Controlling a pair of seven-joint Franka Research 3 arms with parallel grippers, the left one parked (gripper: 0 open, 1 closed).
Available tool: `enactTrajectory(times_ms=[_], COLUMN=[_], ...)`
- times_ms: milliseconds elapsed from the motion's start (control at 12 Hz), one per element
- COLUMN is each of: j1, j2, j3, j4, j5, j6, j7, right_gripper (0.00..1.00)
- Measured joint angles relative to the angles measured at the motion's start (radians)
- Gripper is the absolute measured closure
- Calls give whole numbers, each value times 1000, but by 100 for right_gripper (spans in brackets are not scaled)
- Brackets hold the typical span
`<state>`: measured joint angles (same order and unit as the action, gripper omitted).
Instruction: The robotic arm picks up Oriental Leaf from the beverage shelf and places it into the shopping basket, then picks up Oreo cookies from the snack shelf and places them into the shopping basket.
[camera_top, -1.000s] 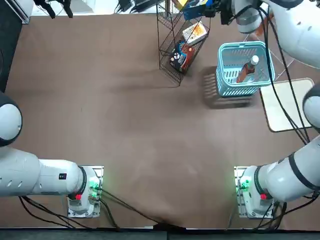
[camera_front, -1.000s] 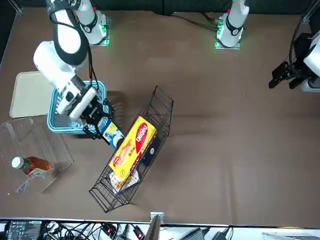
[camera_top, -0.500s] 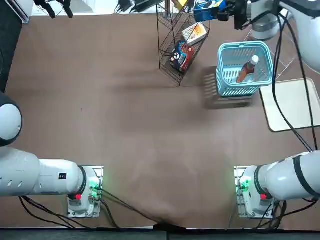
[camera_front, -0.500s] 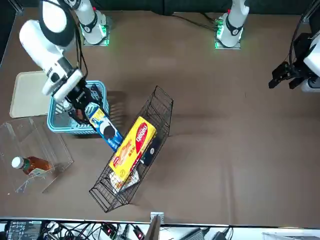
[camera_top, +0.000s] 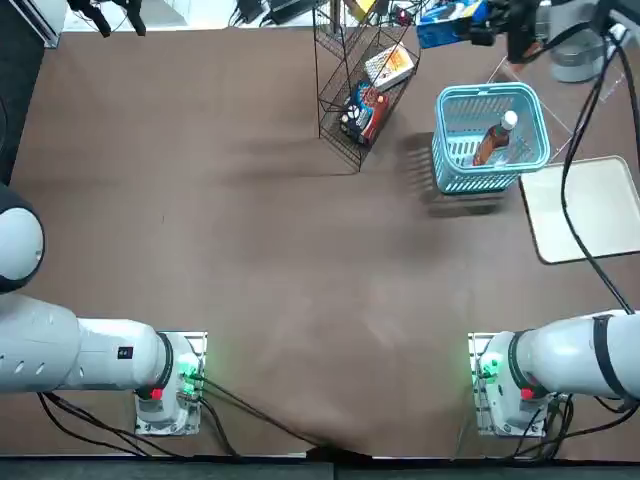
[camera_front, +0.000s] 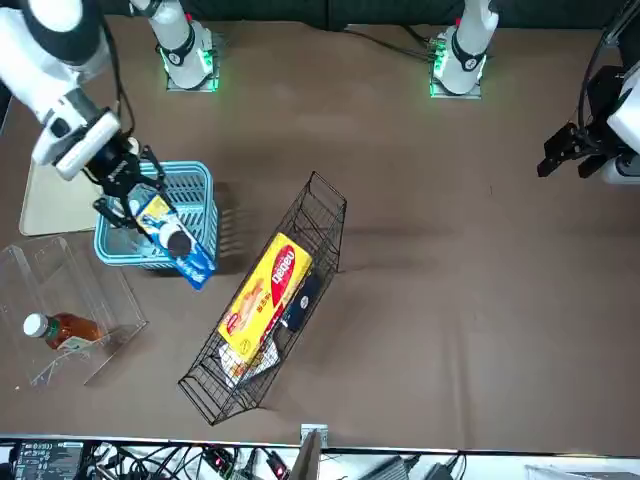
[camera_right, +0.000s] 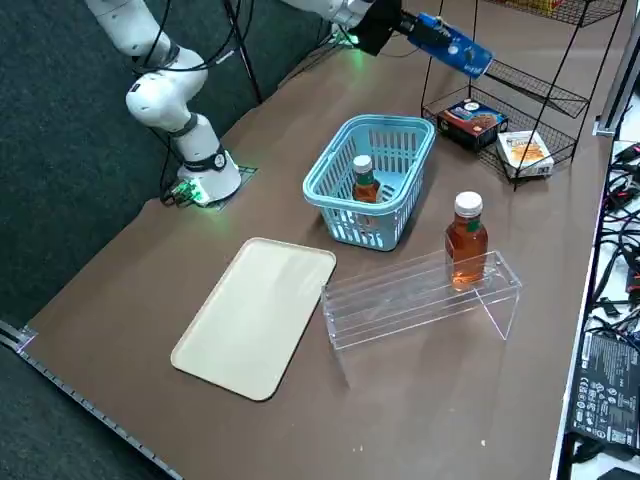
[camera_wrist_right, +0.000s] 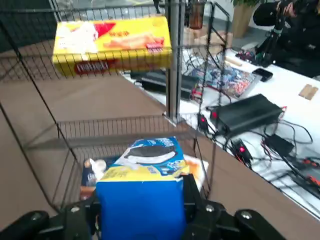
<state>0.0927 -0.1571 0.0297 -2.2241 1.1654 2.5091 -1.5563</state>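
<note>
Right gripper (camera_wrist_right: 142, 205) pinches blue Oreo box (camera_front: 176, 243) tight between two fingers, up in air, far side of table, just right of black wire rack (camera_top: 318, 90). Turquoise basket (camera_top: 490, 89) sits right of rack, gap between; one tea bottle (camera_right: 366, 190) leans inside, white cap up. Cream tray (camera_right: 255, 315) just beside basket's right edge. Clear plastic stand (camera_right: 400, 310) farther right and far, holds other tea bottle (camera_right: 467, 240) upright. Wide brown tabletop (camera_top: 240, 230) spreads left and near of basket.
</note>
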Motion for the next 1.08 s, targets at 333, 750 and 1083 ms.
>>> enactTrajectory(times_ms=[333, 750, 1083], j1=[-132, -184, -183], j2=[-13, -24, -28], j3=[-3, -2, 12], j4=[15, 159, 271], j5=[-206, -549, -766], j6=[-155, -365, -519], j7=[69, 432, 754], right_gripper=[41, 41, 41])
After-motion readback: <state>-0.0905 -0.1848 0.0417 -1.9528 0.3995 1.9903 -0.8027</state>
